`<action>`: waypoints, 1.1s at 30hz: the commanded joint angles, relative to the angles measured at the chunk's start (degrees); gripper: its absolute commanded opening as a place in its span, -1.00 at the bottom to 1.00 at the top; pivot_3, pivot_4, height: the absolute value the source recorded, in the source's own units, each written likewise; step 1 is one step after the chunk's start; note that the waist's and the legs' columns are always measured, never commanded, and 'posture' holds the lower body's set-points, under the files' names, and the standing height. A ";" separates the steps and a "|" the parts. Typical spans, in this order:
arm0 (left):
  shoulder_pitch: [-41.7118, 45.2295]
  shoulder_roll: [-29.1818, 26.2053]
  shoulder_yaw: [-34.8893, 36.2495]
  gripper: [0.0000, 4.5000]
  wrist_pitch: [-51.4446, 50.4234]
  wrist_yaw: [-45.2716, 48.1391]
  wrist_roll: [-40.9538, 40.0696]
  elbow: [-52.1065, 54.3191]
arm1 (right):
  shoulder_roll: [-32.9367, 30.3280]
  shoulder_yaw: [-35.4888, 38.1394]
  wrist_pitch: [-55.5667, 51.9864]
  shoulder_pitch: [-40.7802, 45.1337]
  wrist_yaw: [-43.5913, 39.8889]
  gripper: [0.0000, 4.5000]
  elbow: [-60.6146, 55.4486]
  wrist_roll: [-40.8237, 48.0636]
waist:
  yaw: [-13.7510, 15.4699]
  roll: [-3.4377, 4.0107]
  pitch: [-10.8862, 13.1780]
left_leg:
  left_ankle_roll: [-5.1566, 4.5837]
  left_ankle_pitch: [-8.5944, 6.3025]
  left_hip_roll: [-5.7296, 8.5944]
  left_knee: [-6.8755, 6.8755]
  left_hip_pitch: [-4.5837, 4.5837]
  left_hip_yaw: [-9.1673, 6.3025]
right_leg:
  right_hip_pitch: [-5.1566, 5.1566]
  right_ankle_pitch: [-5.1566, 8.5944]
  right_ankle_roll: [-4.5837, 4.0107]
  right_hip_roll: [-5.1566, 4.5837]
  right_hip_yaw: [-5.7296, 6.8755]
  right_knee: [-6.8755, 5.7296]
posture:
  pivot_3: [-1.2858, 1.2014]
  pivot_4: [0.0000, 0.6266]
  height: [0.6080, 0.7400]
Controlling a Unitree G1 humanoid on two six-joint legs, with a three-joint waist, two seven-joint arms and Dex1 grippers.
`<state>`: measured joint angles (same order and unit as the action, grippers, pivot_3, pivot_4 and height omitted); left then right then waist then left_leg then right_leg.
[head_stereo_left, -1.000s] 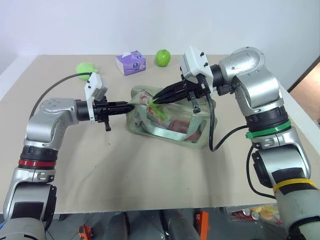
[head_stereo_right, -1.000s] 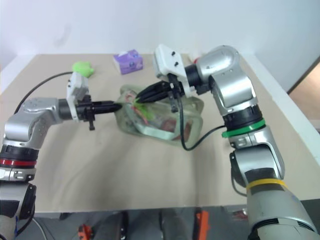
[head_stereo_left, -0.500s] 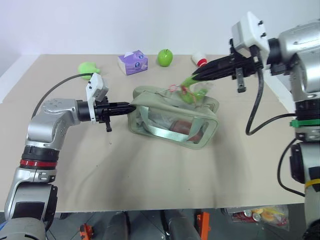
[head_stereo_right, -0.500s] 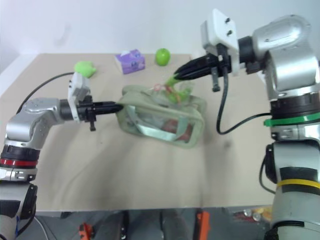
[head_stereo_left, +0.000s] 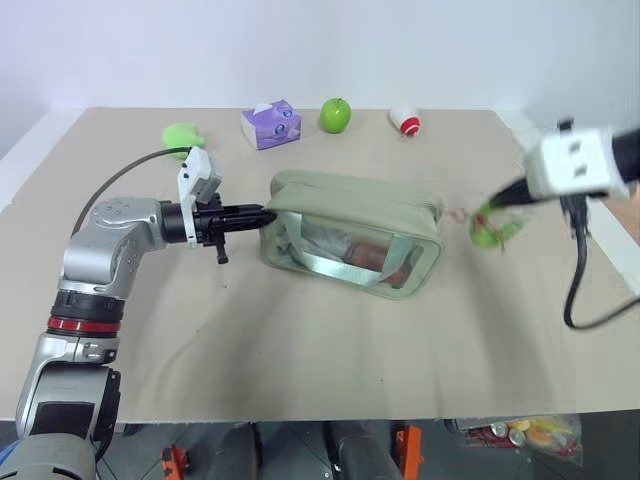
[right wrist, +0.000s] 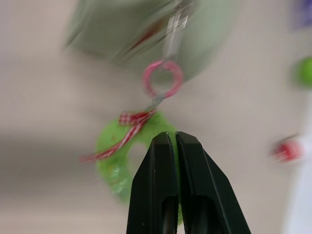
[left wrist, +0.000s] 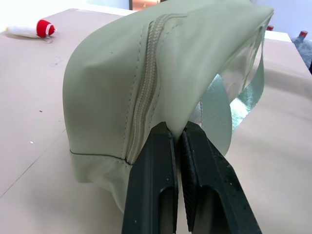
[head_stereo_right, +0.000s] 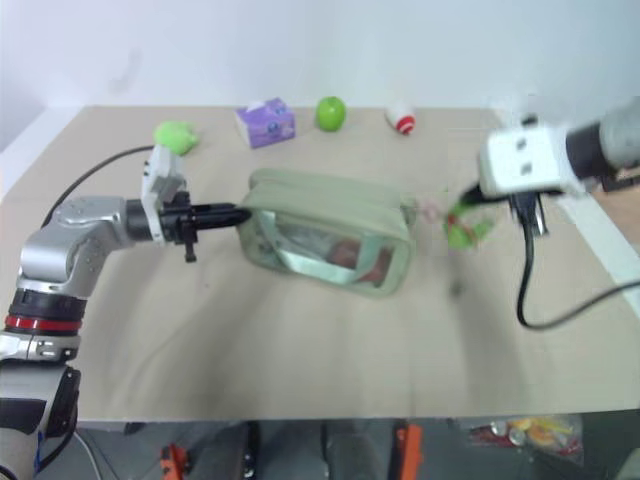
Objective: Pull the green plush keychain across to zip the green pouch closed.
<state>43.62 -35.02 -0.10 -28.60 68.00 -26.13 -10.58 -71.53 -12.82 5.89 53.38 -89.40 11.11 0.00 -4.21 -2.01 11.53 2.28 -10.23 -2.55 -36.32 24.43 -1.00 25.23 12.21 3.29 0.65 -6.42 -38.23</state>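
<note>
- The green pouch (head_stereo_left: pixel 352 234) lies mid-table, and from the left wrist view its zipper teeth look joined along the top seam, so I judge the zip closed or very nearly so.
- My left gripper (head_stereo_left: pixel 262 214) has its 2 fingers pinched shut on a fold of fabric at the pouch's left end, anchoring it.
- My right gripper (right wrist: pixel 171 141) is clamped on the green plush keychain (head_stereo_left: pixel 492 228), which hangs just past the pouch's right end, off the table surface; its pink ring (right wrist: pixel 162 79) and checked ribbon lead back toward the pouch.
- What I think is left: confirm the slider is seated at the right end, then let go with both hands.
- The slider itself I cannot make out; the right end of the pouch is blurred in the right wrist view.
- In the head views the right arm is smeared and cut off at the frame edge.
- Whether the last stretch of teeth near the right end has meshed is hidden from me.
</note>
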 commanded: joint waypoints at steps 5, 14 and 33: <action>0.11 -0.34 0.02 -1.00 0.17 0.41 0.38 0.16 | -1.01 2.55 4.48 -16.84 9.47 -0.99 -8.04 -6.58 | -0.06 0.03 -0.02 | -0.01 0.01 -0.01 -0.05 -0.13 -0.01 | -0.09 -0.03 0.01 0.02 0.02 -0.03 | 0.03 -0.52 1.00; 0.23 -0.33 0.20 -1.00 -0.60 0.26 0.11 0.54 | 10.00 -2.24 9.42 -19.50 23.00 -0.99 -8.36 -18.02 | -0.07 0.03 -0.03 | 0.06 0.06 0.00 -0.16 -0.12 -0.01 | -0.14 -0.11 0.09 0.02 -0.01 -0.03 | 0.03 -0.52 1.00; -2.60 -0.75 2.61 -1.00 -3.94 -3.26 -1.69 3.38 | 12.26 5.38 -11.45 -16.69 8.46 -0.99 -8.52 0.55 | -0.07 0.03 -0.05 | 0.07 0.14 -0.01 -0.15 -0.18 -0.11 | -0.24 -0.18 0.07 0.06 0.02 -0.03 | 0.03 -0.52 1.00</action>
<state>41.88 -35.13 0.73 -31.61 65.44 -27.07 -8.32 -58.01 -13.28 1.34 34.91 -78.62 3.15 -6.55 -4.29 -1.99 11.48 2.35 -10.09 -2.57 -36.46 24.25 -1.12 24.98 12.03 3.35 0.71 -6.39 -38.26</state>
